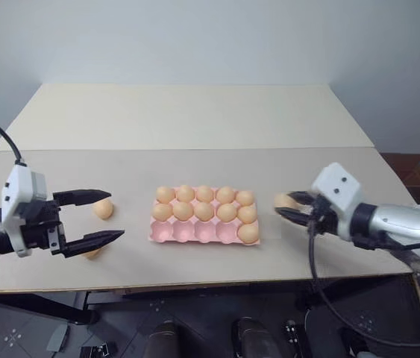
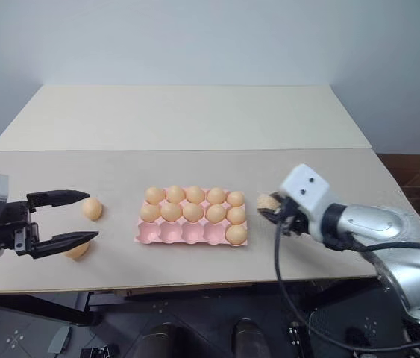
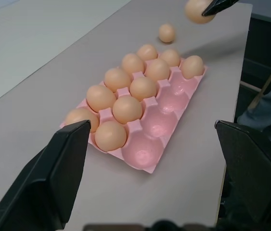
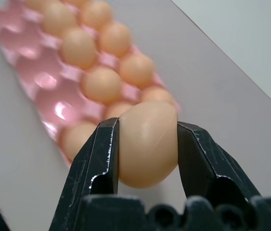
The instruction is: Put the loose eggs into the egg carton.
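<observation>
**Egg held beside carton**

Right tool [image 4: 147,159] is gripping one egg [image 4: 148,149] just right of the pink egg carton [image 1: 195,234] on the worktop [image 1: 195,119]. Left tool [image 1: 101,218] is hanging wide apart near two loose eggs [image 1: 104,209]. Four near-row cups are lying empty.

Tan-orange shells are seen on the loose eggs [image 1: 104,209]; the egg carton [image 1: 195,233] is coloured pale pink, and the table [image 1: 195,119] plain beige. Black fingers [image 4: 96,163] are shown on the right gripper [image 4: 147,156].
</observation>
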{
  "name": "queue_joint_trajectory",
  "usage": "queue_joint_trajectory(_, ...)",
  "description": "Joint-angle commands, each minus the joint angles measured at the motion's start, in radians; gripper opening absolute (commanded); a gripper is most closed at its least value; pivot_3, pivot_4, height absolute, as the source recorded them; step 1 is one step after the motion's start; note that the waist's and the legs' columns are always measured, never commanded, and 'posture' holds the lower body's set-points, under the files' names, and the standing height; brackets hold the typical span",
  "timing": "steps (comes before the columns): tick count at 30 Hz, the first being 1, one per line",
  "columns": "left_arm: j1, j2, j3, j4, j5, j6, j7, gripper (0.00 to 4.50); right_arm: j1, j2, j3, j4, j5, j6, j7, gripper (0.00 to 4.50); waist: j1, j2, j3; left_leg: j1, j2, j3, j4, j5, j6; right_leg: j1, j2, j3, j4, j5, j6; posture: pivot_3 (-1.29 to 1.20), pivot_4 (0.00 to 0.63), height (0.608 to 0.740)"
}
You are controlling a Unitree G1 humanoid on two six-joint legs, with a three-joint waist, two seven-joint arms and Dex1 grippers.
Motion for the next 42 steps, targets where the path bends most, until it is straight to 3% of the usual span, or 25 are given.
queue_joint_trajectory(1,-0.016,0.016,0.006,-0.007,0.000,-0.022,-0.005,4.50,-0.062,0.065,0.131,-0.010,-0.019,0.009,-0.053,1.72,-0.001,0.000,0.000,0.000,0.000,0.000,0.000,0.000,0.000,0.000,0.000,0.000,0.000,0.000,0.000,0.00,0.150,0.740)
queue_joint_trajectory(4,-0.010,0.018,0.017,-0.012,-0.005,-0.018,-0.009,4.50,-0.093,0.121,0.260,0.059,-0.087,-0.017,-0.088,1.72,0.000,0.000,0.000,0.000,-0.001,0.000,0.000,0.000,0.000,0.000,-0.001,0.000,0.000,0.000,0.000,0.00,0.150,0.740)
queue_joint_trajectory(8,-0.003,0.016,0.027,-0.018,-0.005,-0.018,-0.007,4.50,-0.110,0.136,0.324,0.122,-0.141,-0.035,-0.092,1.72,0.002,0.000,0.000,-0.001,-0.002,0.001,0.000,0.000,0.000,0.000,-0.002,0.000,0.000,0.000,0.000,0.00,0.150,0.740)
queue_joint_trajectory(12,0.006,0.013,0.032,-0.022,-0.003,-0.021,-0.006,4.50,-0.124,0.152,0.326,0.135,-0.159,-0.032,-0.094,2.92,0.000,0.000,0.000,-0.001,-0.002,0.000,0.000,0.000,0.000,0.000,-0.001,0.000,0.000,0.000,0.000,0.00,0.150,0.740)
queue_joint_trajectory(14,0.006,0.011,0.031,-0.024,-0.005,-0.021,-0.003,4.50,-0.138,0.152,0.249,0.102,-0.122,-0.003,-0.087,3.74,0.000,0.000,0.000,0.000,-0.001,0.000,0.000,0.000,0.000,0.000,-0.001,-0.001,0.001,0.000,0.000,0.00,0.150,0.740)
queue_joint_trajectory(17,0.011,0.009,0.032,-0.024,-0.004,-0.024,-0.005,4.50,-0.127,0.110,0.135,0.049,-0.070,0.017,-0.053,4.46,0.000,0.000,0.000,0.000,-0.001,0.000,0.000,0.000,0.000,-0.001,-0.001,0.000,0.001,0.000,0.000,0.00,0.150,0.740)
queue_joint_trajectory(23,0.026,0.007,0.041,-0.022,-0.003,-0.026,-0.010,4.50,-0.032,-0.030,-0.118,0.001,0.020,-0.001,0.044,4.46,0.009,0.000,0.000,-0.001,-0.002,0.001,0.000,0.000,0.000,0.000,-0.002,-0.001,-0.001,0.000,0.000,0.00,0.150,0.740)
queue_joint_trajectory(29,0.058,-0.005,0.065,0.000,-0.013,-0.020,-0.019,4.50,0.284,-0.139,-0.393,0.059,-0.011,-0.268,0.260,4.46,0.017,0.000,0.000,-0.001,-0.002,0.003,0.000,0.000,0.000,0.000,-0.002,-0.001,-0.001,0.000,0.000,0.00,0.150,0.740)
queue_joint_trajectory(36,0.093,-0.019,0.075,-0.009,-0.006,-0.028,-0.009,4.50,0.415,-0.150,-0.439,0.138,-0.048,-0.446,0.340,4.46,0.008,0.000,0.000,0.002,0.000,0.003,0.000,0.000,0.000,0.001,0.000,0.000,0.000,-0.005,0.007,0.00,0.150,0.740)
queue_joint_trajectory(42,0.081,-0.014,0.075,-0.014,-0.012,-0.025,0.002,4.50,0.272,-0.147,-0.293,0.253,-0.113,-0.402,0.236,4.46,0.004,0.000,0.000,0.002,-0.001,0.002,0.000,0.000,0.000,0.001,-0.001,0.001,0.000,-0.005,0.001,0.00,0.150,0.740)
